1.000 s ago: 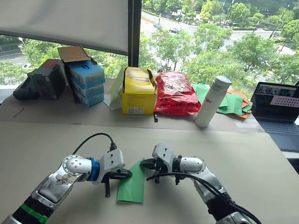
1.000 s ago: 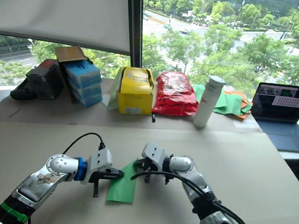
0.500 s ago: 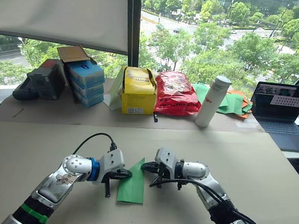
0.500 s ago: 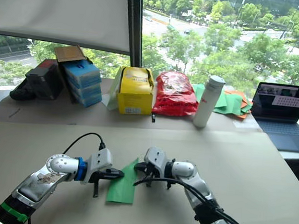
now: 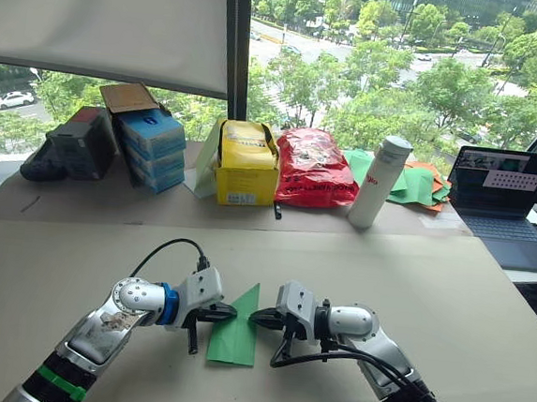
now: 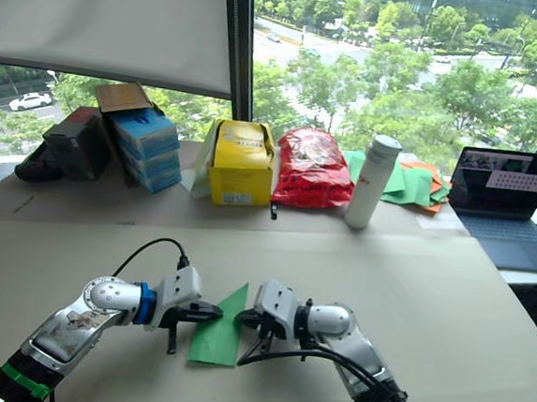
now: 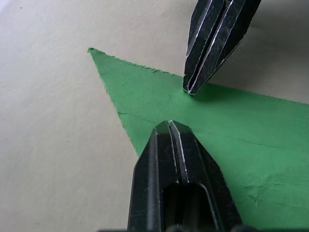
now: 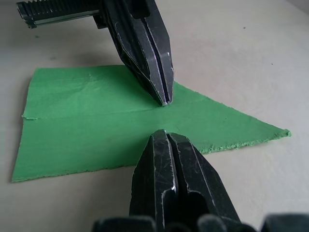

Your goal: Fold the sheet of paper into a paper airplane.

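Observation:
The green sheet of paper [image 5: 236, 328] lies flat on the tan table, folded into a narrow wedge like a paper airplane, with its point away from me. My left gripper [image 5: 225, 312] is shut, and its tip rests on the paper's left edge. From the other side my right gripper [image 5: 257, 319] is also shut, its tip pressing on the right edge. In the left wrist view the paper [image 7: 251, 145] lies under both tips, the right gripper [image 7: 192, 90] close ahead. The right wrist view shows a crease along the paper [image 8: 82, 121] and the left gripper [image 8: 164, 100].
Along the back of the table stand a dark box [image 5: 78, 142], stacked blue boxes [image 5: 153, 144], a yellow box [image 5: 248, 164], a red bag [image 5: 314, 167], a white bottle [image 5: 381, 183], a pile of green and orange sheets [image 5: 418, 186] and a laptop [image 5: 505, 203].
My right gripper has drawn back toward me along the paper's right edge, and the paper still lies flat. The left gripper has stayed put.

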Action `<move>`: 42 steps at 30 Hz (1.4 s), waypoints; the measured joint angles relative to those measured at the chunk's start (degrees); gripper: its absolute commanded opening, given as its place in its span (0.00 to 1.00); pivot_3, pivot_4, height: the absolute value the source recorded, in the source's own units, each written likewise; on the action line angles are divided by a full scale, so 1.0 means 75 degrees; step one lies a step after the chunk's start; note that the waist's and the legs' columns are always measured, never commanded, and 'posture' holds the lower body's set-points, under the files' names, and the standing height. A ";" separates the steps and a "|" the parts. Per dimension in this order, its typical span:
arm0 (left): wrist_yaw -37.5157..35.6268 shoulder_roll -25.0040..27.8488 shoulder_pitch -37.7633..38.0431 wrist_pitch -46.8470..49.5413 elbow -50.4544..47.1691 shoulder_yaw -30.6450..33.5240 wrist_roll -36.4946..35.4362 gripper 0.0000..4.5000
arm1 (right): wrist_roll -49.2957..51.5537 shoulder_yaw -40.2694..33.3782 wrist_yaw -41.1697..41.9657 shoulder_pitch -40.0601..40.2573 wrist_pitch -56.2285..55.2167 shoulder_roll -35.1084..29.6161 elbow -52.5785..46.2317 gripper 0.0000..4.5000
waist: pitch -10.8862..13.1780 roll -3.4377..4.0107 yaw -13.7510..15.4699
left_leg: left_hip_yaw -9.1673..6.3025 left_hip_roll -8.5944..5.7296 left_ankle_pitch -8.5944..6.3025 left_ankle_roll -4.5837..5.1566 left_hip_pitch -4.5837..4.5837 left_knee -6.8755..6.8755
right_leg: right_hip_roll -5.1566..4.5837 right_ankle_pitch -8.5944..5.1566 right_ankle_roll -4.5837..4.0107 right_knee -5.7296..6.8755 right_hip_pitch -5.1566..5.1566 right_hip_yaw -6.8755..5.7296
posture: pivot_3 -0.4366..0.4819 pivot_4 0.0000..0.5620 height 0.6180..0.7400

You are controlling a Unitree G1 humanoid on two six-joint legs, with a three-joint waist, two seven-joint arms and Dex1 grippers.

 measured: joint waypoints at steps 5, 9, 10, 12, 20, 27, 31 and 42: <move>-0.0002 0.0006 0.0002 0.0007 -0.0006 -0.0002 0.0000 0.00 | 0.0007 0.0161 0.0209 0.0220 0.0146 -0.0096 -0.0421 0.00 | 0.0000 0.0000 0.0000 | 0.0000 0.0000 -0.0001 0.0002 0.0000 0.0001 | 0.0003 0.0000 0.0000 -0.0001 0.0001 0.0000 | 0.48 0.27 1.00; -0.0003 0.0010 0.0008 0.0025 -0.0033 -0.0003 0.0000 0.00 | 0.0020 0.0246 0.0333 0.0374 0.0278 -0.0206 -0.0739 0.00 | 0.0000 0.0000 0.0002 | 0.0001 -0.0001 -0.0002 0.0003 -0.0001 0.0000 | 0.0003 -0.0001 0.0000 -0.0003 0.0000 0.0000 | 0.48 0.27 1.00; -0.0002 0.0011 0.0010 0.0034 -0.0039 -0.0004 0.0000 0.00 | 0.0023 0.0281 0.0372 0.0413 0.0290 -0.0236 -0.0819 0.00 | 0.0000 0.0000 0.0002 | 0.0001 -0.0001 -0.0002 0.0003 -0.0001 0.0000 | 0.0004 -0.0001 0.0000 -0.0004 0.0001 0.0000 | 0.48 0.27 1.00; 0.0000 0.0018 0.0016 0.0067 -0.0068 -0.0004 0.0001 0.00 | 0.0033 0.0332 0.0412 0.0473 0.0392 -0.0277 -0.0963 0.00 | 0.0000 0.0000 0.0003 | 0.0000 0.0000 -0.0002 0.0004 -0.0001 0.0000 | 0.0006 -0.0001 0.0000 -0.0004 0.0000 -0.0001 | 0.48 0.27 1.00; -0.0002 0.0031 0.0041 0.0168 -0.0159 -0.0011 0.0001 0.00 | 0.0253 0.0586 0.0649 0.0768 0.0674 -0.0512 -0.1503 0.00 | 0.0000 0.0000 0.0021 | 0.0000 0.0000 -0.0003 0.0005 -0.0001 -0.0001 | 0.0009 -0.0001 -0.0001 -0.0006 0.0000 -0.0001 | 0.48 0.27 1.00; -0.0007 0.0031 0.0041 0.0167 -0.0160 -0.0013 0.0001 0.00 | 0.0308 0.0678 0.0701 0.0813 0.0850 -0.0596 -0.1694 0.00 | 0.0000 0.0000 0.0049 | 0.0000 0.0001 -0.0003 0.0006 -0.0001 0.0000 | 0.0012 -0.0001 -0.0001 -0.0007 0.0000 -0.0001 | 0.48 0.27 1.00; -0.0008 0.0031 0.0041 0.0156 -0.0158 -0.0013 0.0001 0.00 | 0.0363 0.0608 0.0678 0.0805 0.0892 -0.0595 -0.1698 0.00 | 0.0000 -0.0001 0.0053 | 0.0000 0.0001 -0.0003 0.0005 -0.0003 0.0000 | 0.0015 -0.0001 -0.0001 -0.0007 -0.0001 -0.0001 | 0.48 0.27 1.00; -0.0630 0.0452 -0.0406 -0.0028 0.0140 0.0614 -0.0592 0.00 | 0.2181 -0.1307 -0.0405 0.1399 0.3072 -0.0636 -0.3810 0.00 | 0.0010 -0.0003 0.0141 | -0.0018 0.0005 0.0001 -0.0002 -0.0056 0.0013 | -0.0014 -0.0001 -0.0002 -0.0010 -0.0033 -0.0018 | 0.48 0.27 1.00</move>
